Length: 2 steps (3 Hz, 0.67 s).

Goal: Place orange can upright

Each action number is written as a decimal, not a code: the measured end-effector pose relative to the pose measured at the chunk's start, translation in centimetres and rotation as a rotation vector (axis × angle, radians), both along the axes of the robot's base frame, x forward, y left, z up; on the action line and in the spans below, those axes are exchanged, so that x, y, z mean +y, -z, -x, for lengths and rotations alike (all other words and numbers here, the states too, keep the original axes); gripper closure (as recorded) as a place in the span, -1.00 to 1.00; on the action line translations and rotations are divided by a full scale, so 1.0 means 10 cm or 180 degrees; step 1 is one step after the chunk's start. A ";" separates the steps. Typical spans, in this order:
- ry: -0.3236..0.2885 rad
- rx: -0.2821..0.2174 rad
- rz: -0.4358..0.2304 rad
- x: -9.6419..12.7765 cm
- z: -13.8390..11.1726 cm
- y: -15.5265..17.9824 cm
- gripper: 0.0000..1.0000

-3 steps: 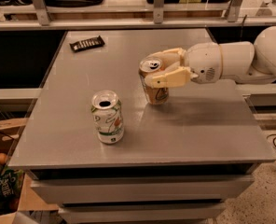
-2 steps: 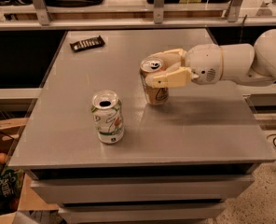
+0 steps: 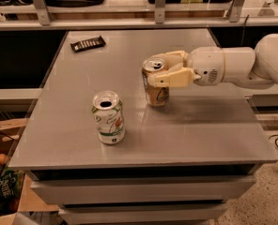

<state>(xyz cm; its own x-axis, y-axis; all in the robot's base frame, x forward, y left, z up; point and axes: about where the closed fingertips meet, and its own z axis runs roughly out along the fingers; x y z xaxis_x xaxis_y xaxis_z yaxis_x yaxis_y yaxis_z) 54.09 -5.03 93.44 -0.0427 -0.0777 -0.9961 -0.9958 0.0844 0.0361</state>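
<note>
- The white arm [image 3: 233,67] is cut off at the right edge, and the orange can [image 3: 156,93] is partly hidden near its top by the near finger [image 3: 172,78].
- The gripper [image 3: 151,72] is opening around the orange can, with one finger behind it and one in front.
- The orange can is stood upright on the grey table [image 3: 204,125].
- A white-and-green can [image 3: 109,118] is stood upright to the front left of the orange can, well apart.
- A dark flat object [image 3: 88,43], too unclear to be identified, is seen far behind and to the left of the orange can.
</note>
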 end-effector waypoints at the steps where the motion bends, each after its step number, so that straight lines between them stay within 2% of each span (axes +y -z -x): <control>1: -0.0009 0.0068 -0.0046 -0.01 -0.02 0.01 0.22; 2: -0.0021 0.0093 -0.0065 -0.03 -0.04 0.02 -0.26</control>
<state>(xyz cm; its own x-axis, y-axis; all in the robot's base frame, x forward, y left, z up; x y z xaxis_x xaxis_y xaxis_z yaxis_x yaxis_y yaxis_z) 54.44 -5.29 93.27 -0.0713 -0.0578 -0.9958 -0.9948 0.0768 0.0668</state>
